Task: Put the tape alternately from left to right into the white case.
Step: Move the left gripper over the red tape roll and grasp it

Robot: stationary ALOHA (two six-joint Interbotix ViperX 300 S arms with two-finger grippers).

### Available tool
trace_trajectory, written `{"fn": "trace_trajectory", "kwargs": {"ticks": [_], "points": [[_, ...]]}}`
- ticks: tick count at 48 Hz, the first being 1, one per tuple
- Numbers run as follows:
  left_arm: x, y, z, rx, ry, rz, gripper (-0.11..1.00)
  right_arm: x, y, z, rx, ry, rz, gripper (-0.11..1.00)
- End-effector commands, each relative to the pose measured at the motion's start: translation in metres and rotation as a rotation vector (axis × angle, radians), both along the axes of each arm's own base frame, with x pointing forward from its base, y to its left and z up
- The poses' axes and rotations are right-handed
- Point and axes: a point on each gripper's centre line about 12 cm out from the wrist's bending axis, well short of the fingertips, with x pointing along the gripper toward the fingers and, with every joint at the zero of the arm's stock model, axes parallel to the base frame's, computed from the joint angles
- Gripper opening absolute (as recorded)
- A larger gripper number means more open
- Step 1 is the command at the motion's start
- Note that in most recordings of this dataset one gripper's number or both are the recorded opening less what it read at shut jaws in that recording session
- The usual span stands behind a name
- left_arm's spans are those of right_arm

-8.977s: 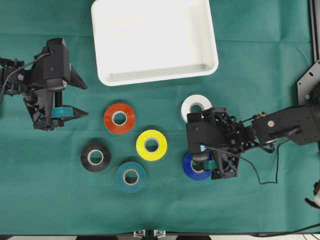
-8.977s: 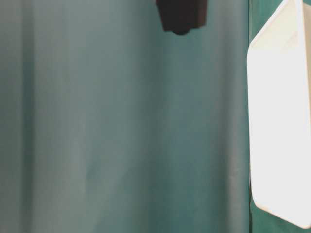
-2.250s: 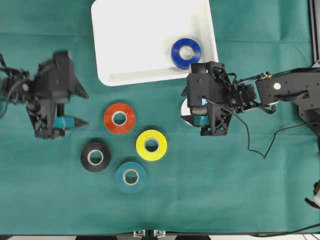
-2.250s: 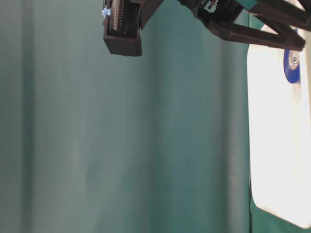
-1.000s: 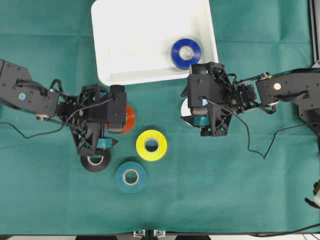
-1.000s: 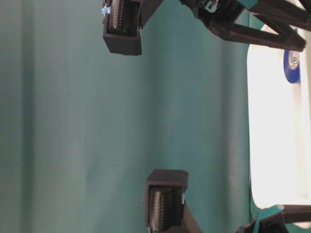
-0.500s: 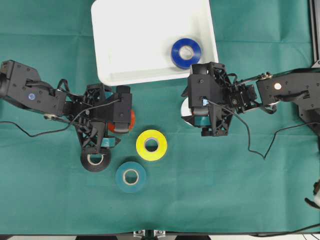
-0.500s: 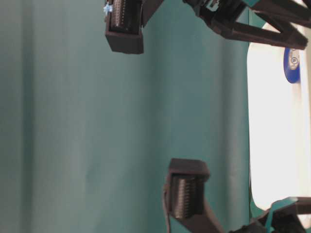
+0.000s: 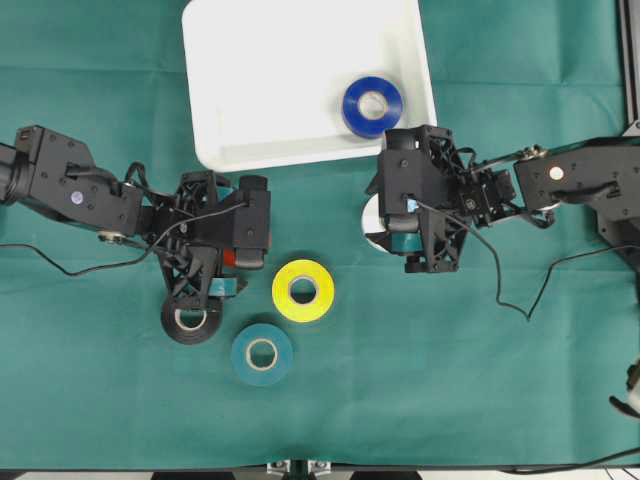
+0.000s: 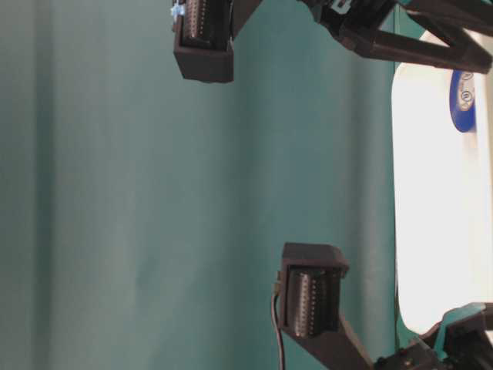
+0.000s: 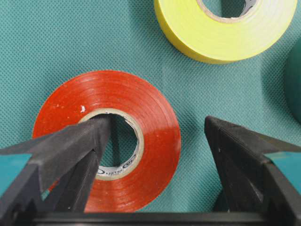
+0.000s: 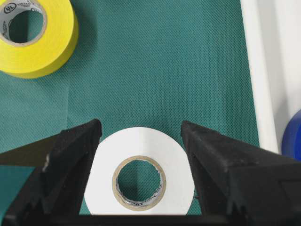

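Observation:
The red tape point(image 11: 150, 127) lies flat under my left gripper point(image 11: 157, 127), which is open. One finger stands inside its pale core and the other outside its right wall with a gap. From overhead, only a sliver of the red tape point(image 9: 229, 258) shows below the left gripper point(image 9: 225, 265). My right gripper point(image 12: 141, 129) is open, with the white tape point(image 12: 141, 146) flat between its fingers. A blue tape point(image 9: 372, 106) lies in the white case point(image 9: 300, 80). Yellow tape point(image 9: 303, 290), teal tape point(image 9: 262, 352) and black tape point(image 9: 190, 322) rest on the cloth.
A green cloth covers the table. The case's rim point(image 12: 256, 70) runs just behind the right gripper point(image 9: 395, 225). The yellow tape point(image 11: 188, 33) lies to the right and in front of the red one. The table-level view shows the case point(image 10: 439, 193) and both wrist blocks.
Since nine seconds ago the blue tape has gone from the cloth into the case. Over the last second my left arm has slid right over the red tape. The right arm has stayed put.

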Motion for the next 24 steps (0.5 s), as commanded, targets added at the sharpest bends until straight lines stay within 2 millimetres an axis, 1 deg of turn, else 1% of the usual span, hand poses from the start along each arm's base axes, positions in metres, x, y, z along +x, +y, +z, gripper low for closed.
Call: {"fn": "trace_trajectory", "kwargs": {"ticks": [1, 11, 15, 17, 22, 24], "points": [[0.0039, 0.0029, 0.0062, -0.003, -0.017, 0.009, 0.44, 0.0020, 0.0015, 0.0061, 0.004, -0.024, 0.005, 0.75], [0.0022, 0.0025, 0.0090, -0.003, -0.009, 0.009, 0.42, 0.0024, 0.0016, 0.0066, 0.005, -0.025, 0.004, 0.75], [0.0020, 0.0025, 0.0095, 0.000, -0.005, 0.006, 0.38, 0.0024, 0.0016, 0.0066, 0.004, -0.025, 0.005, 0.75], [0.0004, 0.0033, 0.0083, 0.002, 0.009, 0.007, 0.32, 0.0025, 0.0017, 0.0067, 0.005, -0.027, 0.005, 0.75], [-0.0032, 0.0038, 0.0062, 0.008, 0.044, 0.006, 0.10, 0.0034, 0.0022, 0.0075, 0.008, -0.036, 0.008, 0.75], [-0.0049, 0.0040, 0.0051, 0.010, 0.057, 0.005, 0.04, 0.0038, 0.0025, 0.0079, 0.010, -0.042, 0.010, 0.75]]}}
